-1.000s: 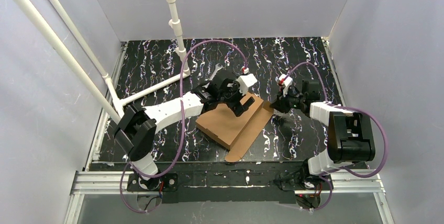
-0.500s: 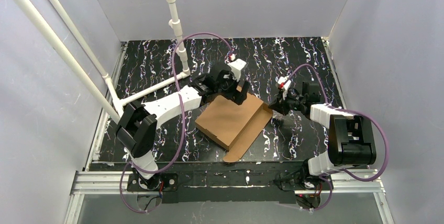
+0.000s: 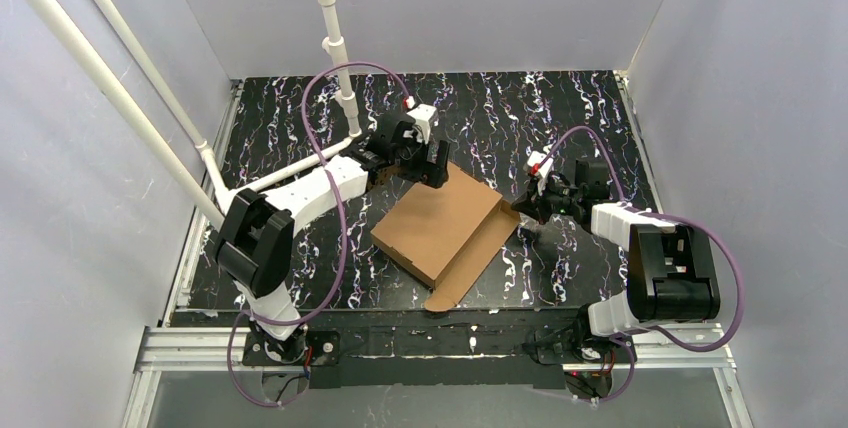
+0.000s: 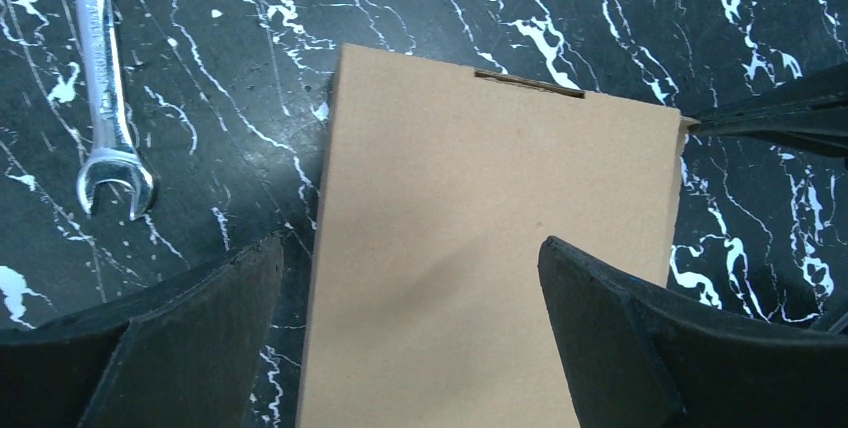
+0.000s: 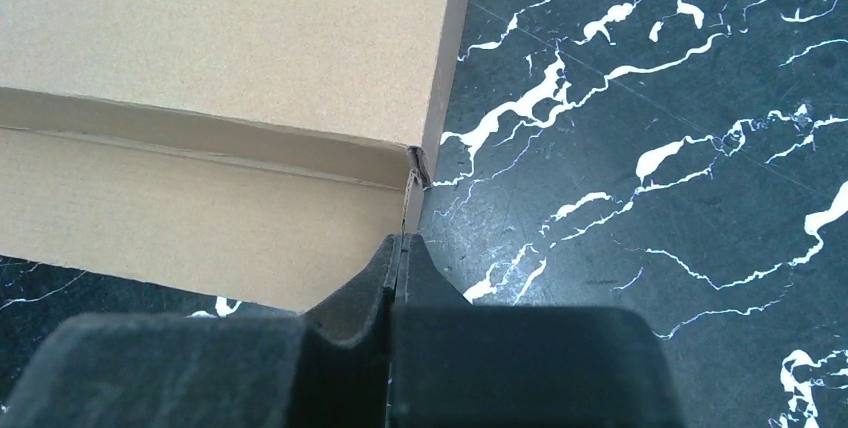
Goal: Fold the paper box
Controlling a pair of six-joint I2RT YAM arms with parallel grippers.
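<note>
The paper box (image 3: 440,226) is brown cardboard and lies flat in the middle of the table, lid down, with a long flap (image 3: 470,266) spread toward the near right. My left gripper (image 3: 432,163) is open and hovers over the box's far corner. In the left wrist view its jaws (image 4: 410,248) straddle the box top (image 4: 490,228) without touching it. My right gripper (image 3: 527,206) is at the box's right corner. In the right wrist view it (image 5: 402,240) is shut, with the thin corner edge of the box's side flap (image 5: 412,198) running between the tips.
A steel wrench (image 4: 105,98) lies on the black marbled table (image 3: 560,118) just left of the box's far end. A white pipe frame (image 3: 290,170) crosses the back left. Grey walls close in the sides and back.
My left gripper has come off the top of the box and moved back and left to its far corner. The right gripper has stayed at the right corner, shifting slightly.
</note>
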